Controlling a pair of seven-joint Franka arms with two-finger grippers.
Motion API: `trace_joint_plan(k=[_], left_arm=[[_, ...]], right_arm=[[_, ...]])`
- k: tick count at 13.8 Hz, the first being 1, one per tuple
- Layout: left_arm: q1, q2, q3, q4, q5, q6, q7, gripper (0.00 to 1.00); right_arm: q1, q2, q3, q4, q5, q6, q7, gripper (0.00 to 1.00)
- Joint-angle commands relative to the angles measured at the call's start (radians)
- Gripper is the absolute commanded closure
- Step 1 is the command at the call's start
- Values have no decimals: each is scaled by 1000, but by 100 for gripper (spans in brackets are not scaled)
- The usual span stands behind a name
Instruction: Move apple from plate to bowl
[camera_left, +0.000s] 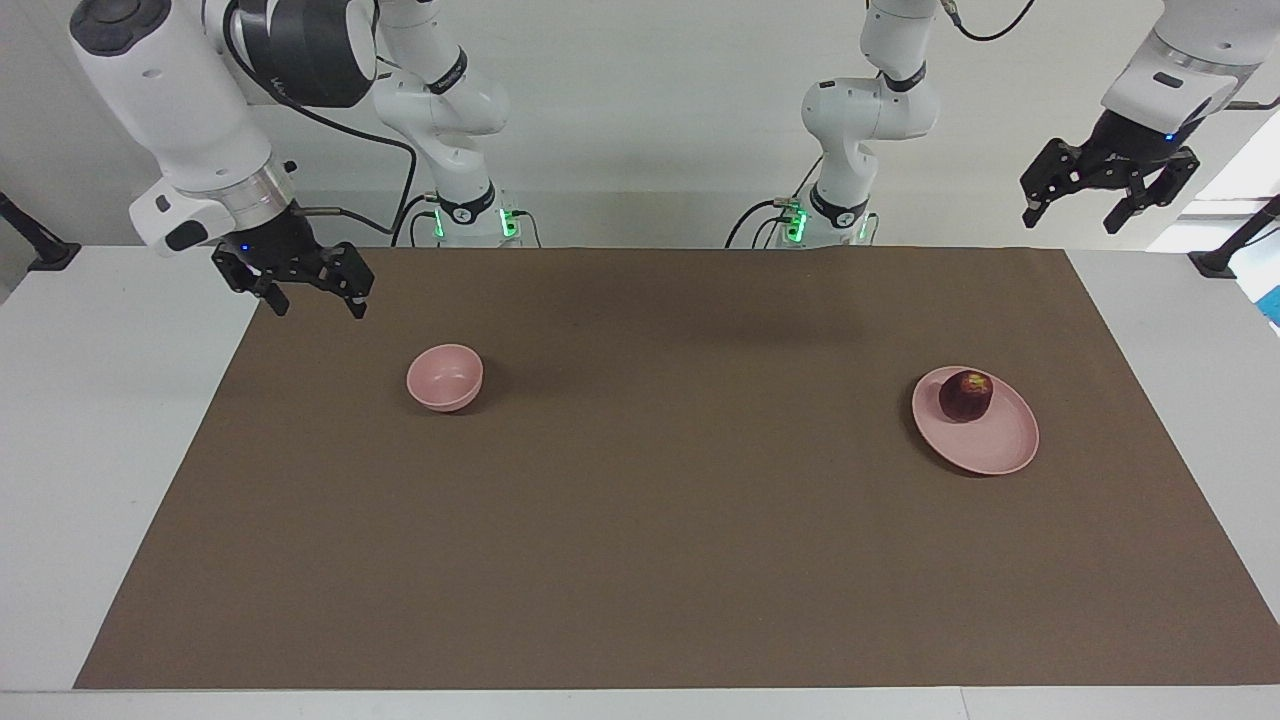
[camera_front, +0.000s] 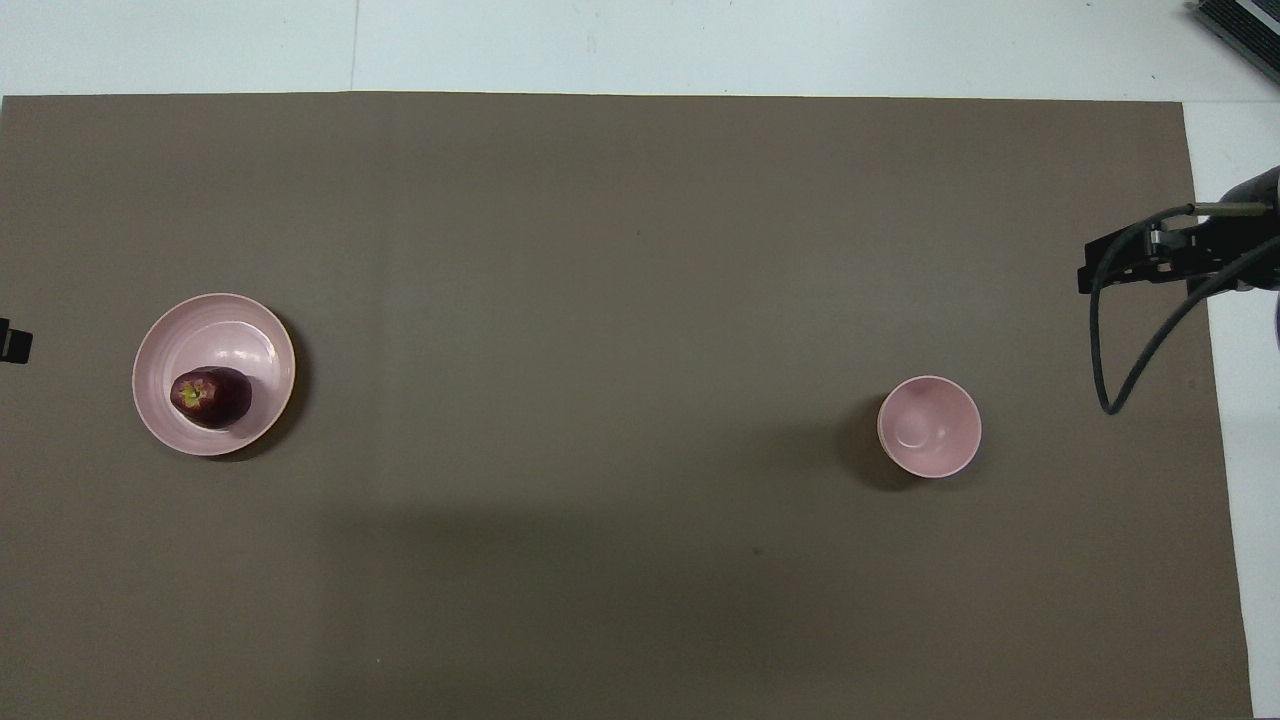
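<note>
both grippers hung empty and open in the air. left gripper (camera_left: 1100, 200), fingers spread with nothing between them, was raised high over the table edge at the left arm's end, well apart from the plate (camera_left: 1005, 445). right gripper (camera_left: 315, 295) hovered with its fingers parted over the side of the brown mat (camera_left: 640, 560) at the right arm's end, near the bowl (camera_left: 445, 377) but not over it, and seemed to be waiting. nothing of the task looked done: the apple (camera_left: 965, 396) sat on the plate, on the part of it nearer to the robots, untouched, and the bowl stood empty. what was left, by my reading, was everything: the reach, the grasp, the carry across the length of the mat, and the drop into the bowl. the apple was small, round and dark red, with a yellowish patch around the stem showing in the overhead view, where it lay slightly tipped. the plate was pale pink, flat and wider than the bowl, and the two stood well apart.
</note>
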Motion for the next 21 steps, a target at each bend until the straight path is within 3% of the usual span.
trace_joint_plan(k=[1, 5, 11, 17, 21], left_arm=[[-10, -49, 4, -110, -13, 70, 10, 0], [2, -51, 7, -222, -26, 189, 33, 0], [42, -101, 19, -530, -26, 476, 92, 0], [48, -81, 19, -700, -26, 731, 100, 0], [48, -26, 19, -821, -26, 912, 102, 0]], right_arm=[[-8, -24, 3, -30, 18, 16, -5, 0], [-8, -24, 3, -30, 18, 16, -5, 0], [-8, -24, 3, -30, 18, 18, -5, 0], [-8, -24, 3, -30, 18, 16, -5, 0], [-9, -22, 3, -29, 12, 19, -13, 0]])
